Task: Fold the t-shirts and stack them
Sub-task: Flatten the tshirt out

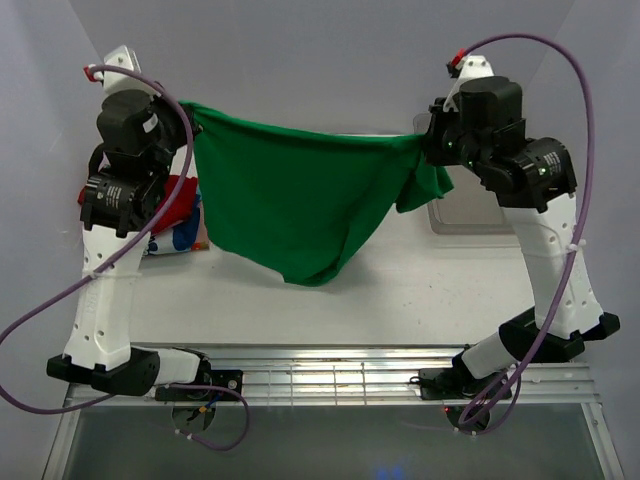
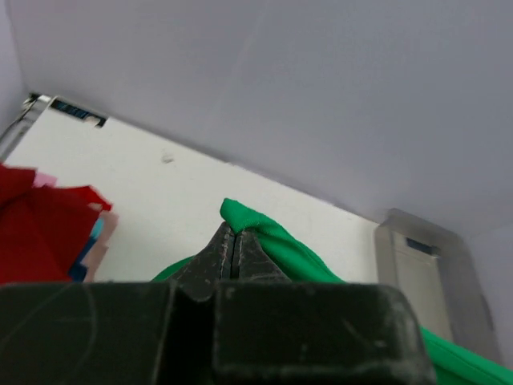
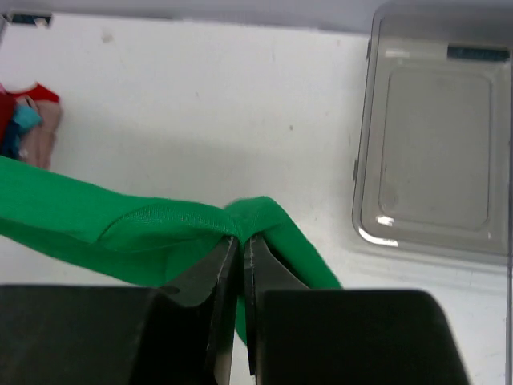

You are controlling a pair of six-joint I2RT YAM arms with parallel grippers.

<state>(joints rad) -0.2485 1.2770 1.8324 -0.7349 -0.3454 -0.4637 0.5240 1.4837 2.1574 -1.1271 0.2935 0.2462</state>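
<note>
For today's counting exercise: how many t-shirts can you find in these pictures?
3. The green t-shirt hangs stretched between the left gripper and right gripper. The red t-shirt lies at the table's left, atop the printed pink/white t-shirt. More could be hidden beneath.

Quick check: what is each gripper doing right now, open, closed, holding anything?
Left gripper: closed, pinching one end of the green t-shirt.
Right gripper: closed, pinching the other end of the same shirt.

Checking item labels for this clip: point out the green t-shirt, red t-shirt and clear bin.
green t-shirt (image 1: 300,200), top external view, middle of hanging cloth.
red t-shirt (image 2: 38,231), left wrist view, plain red cloth.
clear bin (image 3: 437,144), right wrist view, bare base.
</note>
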